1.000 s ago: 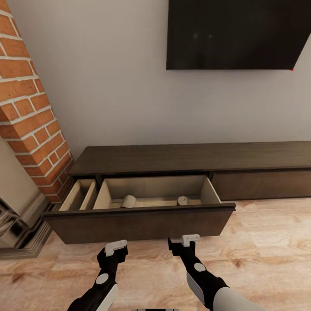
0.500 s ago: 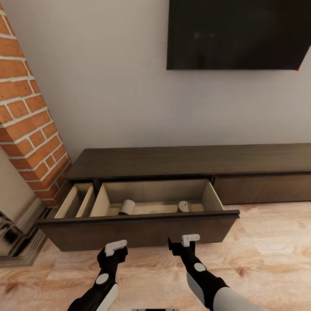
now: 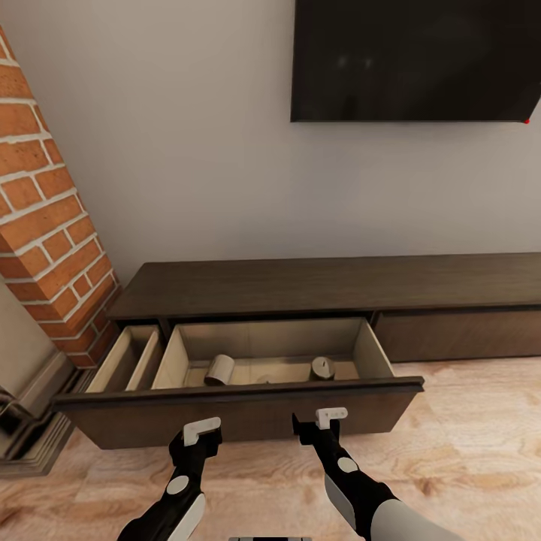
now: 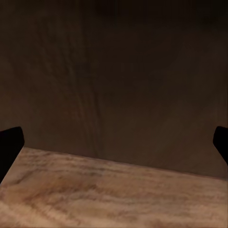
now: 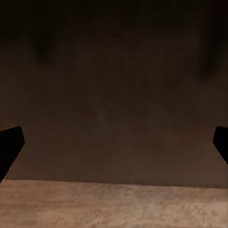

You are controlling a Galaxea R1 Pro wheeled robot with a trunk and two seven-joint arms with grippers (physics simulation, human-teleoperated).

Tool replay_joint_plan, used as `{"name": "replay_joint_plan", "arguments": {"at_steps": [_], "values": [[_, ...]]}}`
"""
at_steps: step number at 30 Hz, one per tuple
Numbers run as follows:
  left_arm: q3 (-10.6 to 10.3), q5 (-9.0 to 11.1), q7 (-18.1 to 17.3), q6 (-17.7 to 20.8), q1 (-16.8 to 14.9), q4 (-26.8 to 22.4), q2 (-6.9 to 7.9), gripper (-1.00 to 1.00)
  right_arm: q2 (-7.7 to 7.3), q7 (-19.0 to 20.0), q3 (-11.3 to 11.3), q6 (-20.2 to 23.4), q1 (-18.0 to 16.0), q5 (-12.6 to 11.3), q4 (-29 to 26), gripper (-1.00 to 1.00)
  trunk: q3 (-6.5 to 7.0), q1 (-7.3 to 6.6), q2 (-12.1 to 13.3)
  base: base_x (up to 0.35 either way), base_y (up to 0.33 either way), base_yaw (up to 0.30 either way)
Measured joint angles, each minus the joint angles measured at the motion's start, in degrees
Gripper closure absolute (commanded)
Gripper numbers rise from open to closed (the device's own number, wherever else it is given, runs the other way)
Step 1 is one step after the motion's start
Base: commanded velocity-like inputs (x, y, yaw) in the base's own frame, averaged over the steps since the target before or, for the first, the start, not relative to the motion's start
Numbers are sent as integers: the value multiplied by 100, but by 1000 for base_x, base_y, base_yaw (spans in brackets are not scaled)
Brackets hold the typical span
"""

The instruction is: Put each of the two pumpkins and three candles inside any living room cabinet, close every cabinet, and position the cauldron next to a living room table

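Drawers come first in what we see: the cabinet [image 3: 330,285] sits low against the wall, and its big drawer [image 3: 240,409] is pulled out toward us. Inside the pale drawer lie two small light things, one roll shape [image 3: 220,370] on its side and one short stub [image 3: 322,368] standing up. We think they are candles, but they are too small to be sure. A thin side part [image 3: 124,361] of the drawer next to the brick wall [image 3: 45,225] looks bare. We see no pumpkins. Our left gripper [image 3: 201,434] and right gripper [image 3: 321,421] hang just in front of the drawer face, not touching it. Both have jaws spread wide and hold nothing; in each wrist view the dark tips sit far apart at the edges, with dark wood ahead and floor [image 3: 466,436] below. We guess the step now is either shutting this drawer or going off to fetch more things. To shut it, we would push both grippers flat on the front and roll forward slowly, so it slides in straight.
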Motion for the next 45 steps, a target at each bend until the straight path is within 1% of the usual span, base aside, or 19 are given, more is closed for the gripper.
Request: {"name": "replay_joint_plan", "arguments": {"at_steps": [8,18,39,45], "values": [[0,0,2,0,0,0,1,-100,0,5,0,1,2,-6,5,-100,0,-1,0,141,0,0],[-3,0,1,-9,0,0,-4,-100,0,3,-3,0,2,-6,3,-100,0,0,0,51,0,0],[-2,0,-1,0,0,0,0,-100,1,8,16,2,2,0,3,-100,0,-3,0,325,0,0],[-2,0,-1,0,0,0,0,-100,0,5,7,0,2,-2,2,-100,0,-2,0,248,0,0]]}}
